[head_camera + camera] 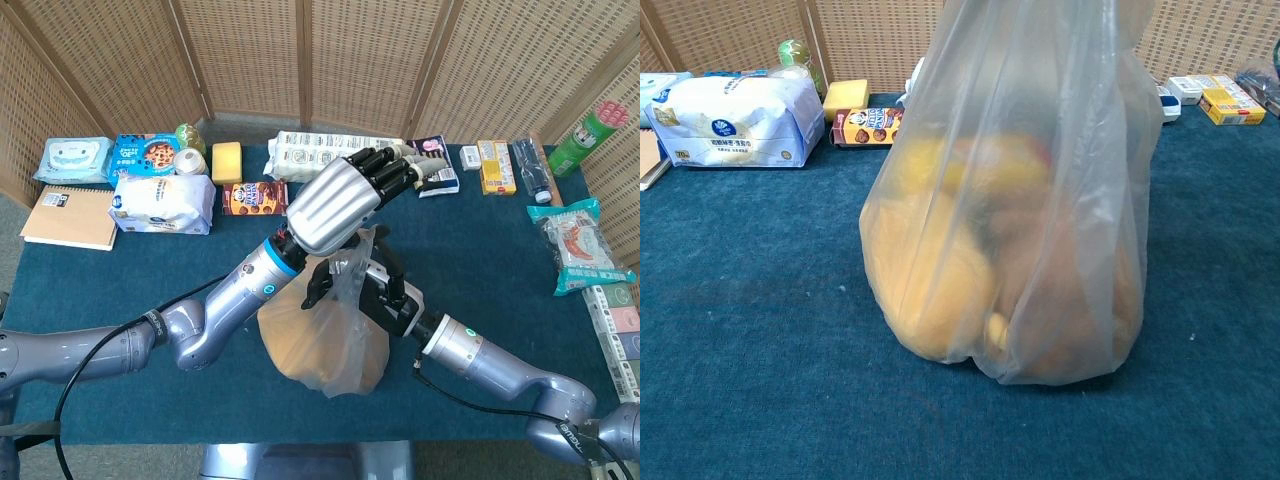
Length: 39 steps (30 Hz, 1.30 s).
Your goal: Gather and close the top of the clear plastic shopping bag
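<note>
right hand grips plastic bag top; left hand above, fingers extended.

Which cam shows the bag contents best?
Chest view: the clear plastic bag fills the frame, yellow-orange items visible through it. Head view shows only a tan mass, partly behind the left hand and right hand.

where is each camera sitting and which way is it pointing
Head view: sits high, looks steeply down at the table; both arms show, the left hand spread flat above the bag, the right hand at the bag's gathered top.
Chest view: sits above the table, looks forward and down across the cloth at the bag up close; no arm or hand shows.
Shared: the bag, the white pack, the yellow block and the cookie box.
</note>
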{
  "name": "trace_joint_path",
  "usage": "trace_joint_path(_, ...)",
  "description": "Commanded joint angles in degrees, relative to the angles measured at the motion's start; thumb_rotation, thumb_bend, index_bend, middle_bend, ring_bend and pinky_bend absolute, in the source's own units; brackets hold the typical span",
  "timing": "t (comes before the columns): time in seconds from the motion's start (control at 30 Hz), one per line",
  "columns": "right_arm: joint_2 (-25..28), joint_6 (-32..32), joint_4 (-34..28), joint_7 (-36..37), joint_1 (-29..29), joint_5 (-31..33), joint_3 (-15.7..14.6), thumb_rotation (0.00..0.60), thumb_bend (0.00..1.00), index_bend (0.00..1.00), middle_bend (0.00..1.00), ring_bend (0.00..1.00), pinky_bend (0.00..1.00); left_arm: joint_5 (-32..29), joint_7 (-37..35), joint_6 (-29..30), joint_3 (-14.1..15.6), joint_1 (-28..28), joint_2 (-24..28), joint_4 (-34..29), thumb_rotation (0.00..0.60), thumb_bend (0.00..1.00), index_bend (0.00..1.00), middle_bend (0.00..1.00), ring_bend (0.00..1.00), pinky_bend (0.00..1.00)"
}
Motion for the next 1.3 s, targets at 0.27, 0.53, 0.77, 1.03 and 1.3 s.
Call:
trace_joint_path(0.27, 0.35, 0.13, 0.71, 1.85, 0.67, -0.92, -0.73, 0.0, 0.32, 0.48, 0.53, 0.48, 0.36, -0.6, -0.83, 0.03, 0.21, 0.82, 0.36, 0.02, 0.6, 0.14, 0.1, 0.25, 0.2, 0.33)
trace_joint_path(0.53, 1.01, -0.02, 1.23, 4.06, 1.4, -1.73, -1.56, 0.006, 0.34, 0.51, 0.59, 0.55, 0.46, -0.74, -1.39, -0.2, 0.38, 1.27, 0.76, 0.15, 0.6, 0.14, 0.1, 0.25, 0.19, 0.33)
trace_joint_path(0.77, 1.92, -0.02, 1.42, 6.84, 2.0, -2.43, -2.24, 0.182, 0.35, 0.54, 0.65, 0.65, 0.58, -1.21, -1.53, -0.6, 0.32, 1.34, 0.82, 0.46, 0.6, 0.14, 0.1, 0.25, 0.19, 0.33)
trace_joint_path(1.03, 2.95, 0.04, 1.9, 10.52, 2.75, -2.93, -3.06, 0.328, 0.35, 0.57, 0.7, 0.75, 0.68, -1.46, -1.15, -1.27, 0.48, 1.04, 0.58, 0.46, 0.6, 0.13, 0.1, 0.25, 0.18, 0.32)
trace_joint_path(1.3, 3.86, -0.83, 2.36, 13.8, 3.79, -2.77, -3.6, 0.494, 0.35, 0.62, 0.76, 0.85, 0.81, -1.77, -0.6, -2.13, 0.83, 1.05, 0.98, 0.53, 0.6, 0.12, 0.1, 0.25, 0.17, 0.31)
